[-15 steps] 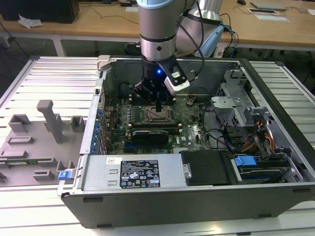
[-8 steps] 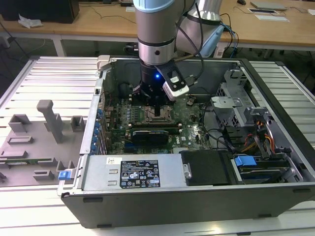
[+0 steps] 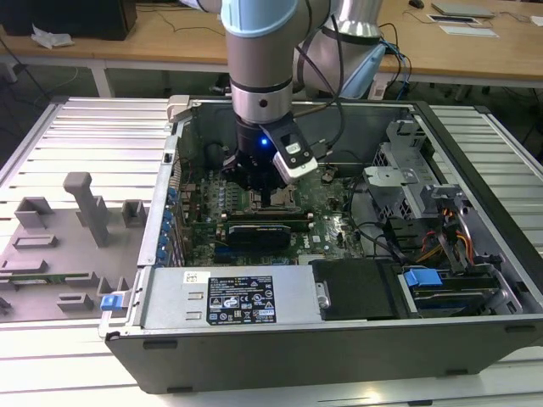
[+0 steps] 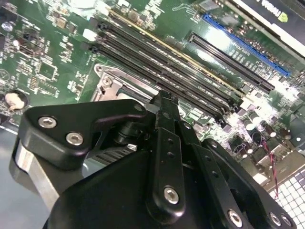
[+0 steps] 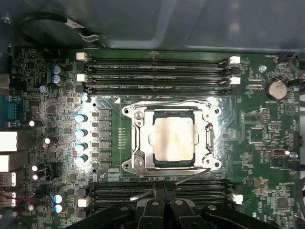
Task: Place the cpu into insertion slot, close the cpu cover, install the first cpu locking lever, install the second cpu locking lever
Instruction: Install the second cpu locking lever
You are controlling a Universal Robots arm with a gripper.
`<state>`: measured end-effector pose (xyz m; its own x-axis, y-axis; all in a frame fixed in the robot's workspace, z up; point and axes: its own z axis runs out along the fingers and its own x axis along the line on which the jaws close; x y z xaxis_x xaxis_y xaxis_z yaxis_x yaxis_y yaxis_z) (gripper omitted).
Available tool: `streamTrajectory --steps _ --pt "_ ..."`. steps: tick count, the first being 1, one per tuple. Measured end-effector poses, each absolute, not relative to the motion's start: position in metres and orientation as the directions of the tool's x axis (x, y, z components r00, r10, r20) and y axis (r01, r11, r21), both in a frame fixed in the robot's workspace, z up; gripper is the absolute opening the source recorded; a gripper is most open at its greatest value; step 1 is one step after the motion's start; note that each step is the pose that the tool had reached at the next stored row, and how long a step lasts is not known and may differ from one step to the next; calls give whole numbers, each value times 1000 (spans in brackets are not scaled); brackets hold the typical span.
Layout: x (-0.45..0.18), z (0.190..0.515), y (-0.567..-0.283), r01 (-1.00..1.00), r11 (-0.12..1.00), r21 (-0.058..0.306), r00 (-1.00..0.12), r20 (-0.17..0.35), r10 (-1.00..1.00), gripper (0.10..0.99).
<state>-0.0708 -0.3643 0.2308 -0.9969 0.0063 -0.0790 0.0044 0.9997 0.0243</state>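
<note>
Hazards, judged from the present pose:
- bending or springing of the loose wire lever through an off-line push;
- scraping of the green board, or of the memory slots just beside the socket, through a slip of the gripper;
- straining of the cover through force on a lever missing its hook.

Room: pale wooden tables at the back, with papers and cables.

Work table: ribbed metal slats, carrying an open computer case and, to the exterior view's left, grey holders.

Arm: reaches straight down into the case.

Board: lies flat on the case floor.

Socket: near the board's middle, between two banks of memory slots.

Cover: lies flat over the socket.

Chip: seated inside the socket, seen through the cover's cut-out as a silver square.

Other lever: lies along the cover's far edge, apparently down. Loose lever slants out from the near edge.

Gripper: fingertips pressed together, at or just above the slanting lever. Not pinching it.
</note>
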Motion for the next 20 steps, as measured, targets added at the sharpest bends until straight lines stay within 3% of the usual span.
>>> streamTrajectory --steps 14,20 --pt "-83 222 -388 2 988 156 -996 -85 15 106" --pt "-86 213 -388 0 987 162 -996 -84 14 106"
